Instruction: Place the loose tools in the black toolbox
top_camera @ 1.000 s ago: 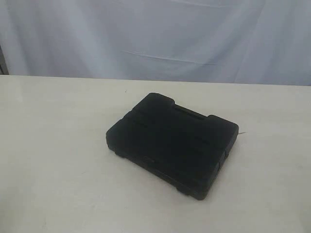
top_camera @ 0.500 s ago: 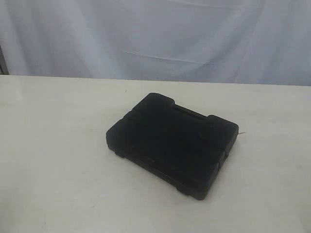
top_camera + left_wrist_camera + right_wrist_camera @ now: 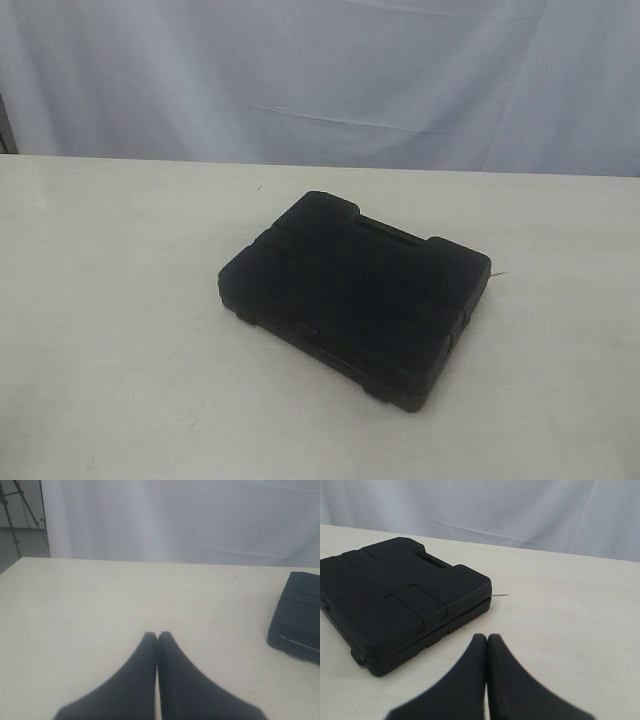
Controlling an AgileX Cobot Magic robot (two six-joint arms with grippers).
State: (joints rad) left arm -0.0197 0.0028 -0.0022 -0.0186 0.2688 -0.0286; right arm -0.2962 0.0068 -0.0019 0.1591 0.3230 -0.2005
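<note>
1. Black moulded-plastic toolbox [image 3: 355, 300] lies flat on the cream-coloured table [image 3: 110, 320], a bit right of centre. It is turned on a diagonal w/ its carry-handle recess toward the far side.
2. Lid is down. The right wrist view shows the seam btwn the two halves closed along the side, so the case reads as shut, not just resting ajar.
3. Thin pale sliver [image 3: 501, 595] pokes out at the seam on the box's right end. Too small to say what it is; poss. something pinched by the lid.
4. Loose tools: none visible in any view, neither on the table nor in a gripper. My guess is they are inside the case, which would fit the closed lid, but that can't be confirmed w/ the lid down.
5. Left gripper [image 3: 156, 635]: black fingers pressed together, nothing btwn them. It hangs over bare table well left of the toolbox, which shows only at the edge of its view.
6. Right gripper [image 3: 486, 637]: jaws likewise clenched and empty, near the box's near-right side but apart from it, no contact.
7. Neither arm shows in the exterior view, so both sit back toward the near edge. Clenched, empty and off the case looks like a parked pose rather than a reach.
8. White cloth backdrop [image 3: 320, 80] hangs behind the far edge; nothing else on the table.
9. Judgement: the task looks done, or very nearly.
</note>
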